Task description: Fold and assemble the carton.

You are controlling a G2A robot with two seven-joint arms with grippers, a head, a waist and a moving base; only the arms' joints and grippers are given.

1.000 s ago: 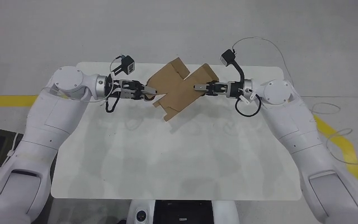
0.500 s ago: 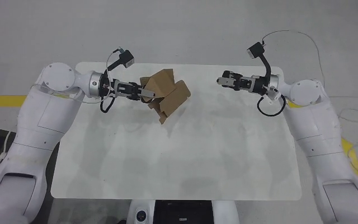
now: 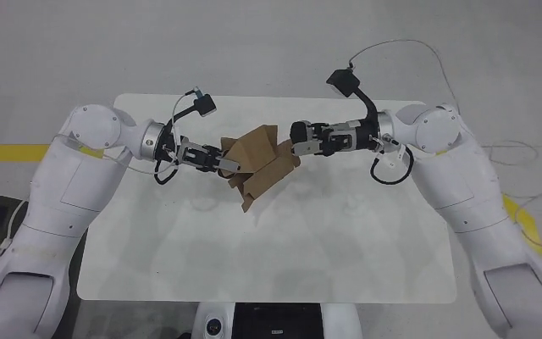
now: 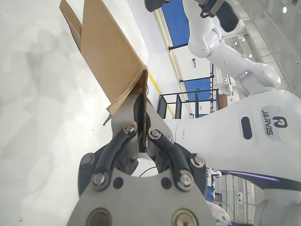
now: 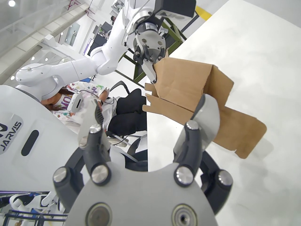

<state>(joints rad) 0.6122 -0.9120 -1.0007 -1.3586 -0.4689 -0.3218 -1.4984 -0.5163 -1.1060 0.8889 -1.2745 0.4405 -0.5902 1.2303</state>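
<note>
Two sets of fingers on one carton (image 3: 258, 161): plain brown corrugated cardboard, matte, half-opened into a skewed tube with loose flaps jutting off both ends.

And the left fingers (image 3: 222, 161) are pinched narrow on a flap edge. In the left wrist view the metal tips (image 4: 124, 111) clamp either side of the sheet, and the panel fans away beyond them along a sharp crease.

Over to the right fingers (image 3: 295, 140), coming in from the opposite end, spread wide and gripping nothing. In the right wrist view one smooth grey finger (image 5: 208, 114) sits in front of the carton's near corner, and the other is well out to the side. Whether the near one touches cardboard, I can't tell.

So the carton hangs between the two sets of fingers, gripped from the left end alone, over the smooth white desk (image 3: 254, 254) with its rounded corners. The lowest flap is well clear of the surface.

Room to move: the broad stretch of desk lies on the robot's side of the fingers, and the far edge is near behind them. Both forearms reach inward almost in one line, wrists level, elbows wide.
</note>
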